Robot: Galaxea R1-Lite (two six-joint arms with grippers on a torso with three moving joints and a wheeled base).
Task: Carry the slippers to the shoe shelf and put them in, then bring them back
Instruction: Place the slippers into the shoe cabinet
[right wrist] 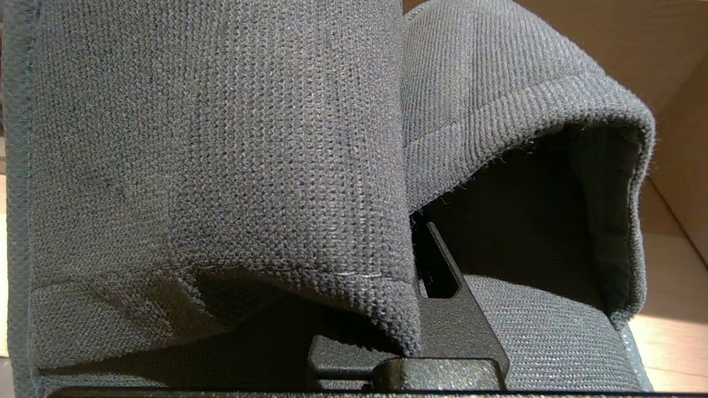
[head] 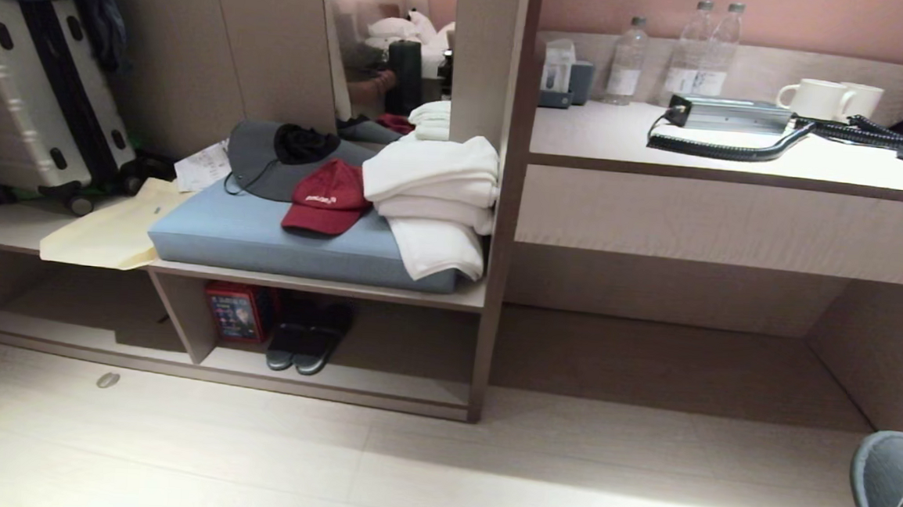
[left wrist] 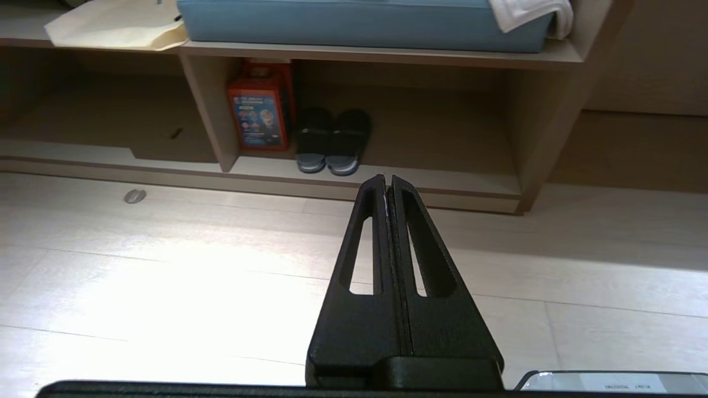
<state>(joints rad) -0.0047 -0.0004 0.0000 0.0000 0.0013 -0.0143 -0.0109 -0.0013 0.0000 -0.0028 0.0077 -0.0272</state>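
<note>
Dark grey knit slippers (right wrist: 221,166) cover the right end effector (right wrist: 437,276).

Slippers (right wrist: 221,166): dark grey is being shown, in a fine knitted weave.
Shoe shelf (head: 333,387): pale beige wood grain is being displayed.
Slides in shelf (head: 309,339): black bands and blue-grey insoles are being shown.
Box (head: 238,312): red is being shown, with a blue printed panel.
Cushion (head: 264,242): flat light blue is being presented.
Cap (head: 325,199): dark red is being shown, with small white lettering.
Towels (head: 432,190): plain white is being shown.
Suitcase (head: 30,94): silver with black trim is being displayed, upper left of the frame.
Wall (head: 748,13): pink is being shown, upper right.
Left gripper (left wrist: 387,179): matte black is being shown.
</note>
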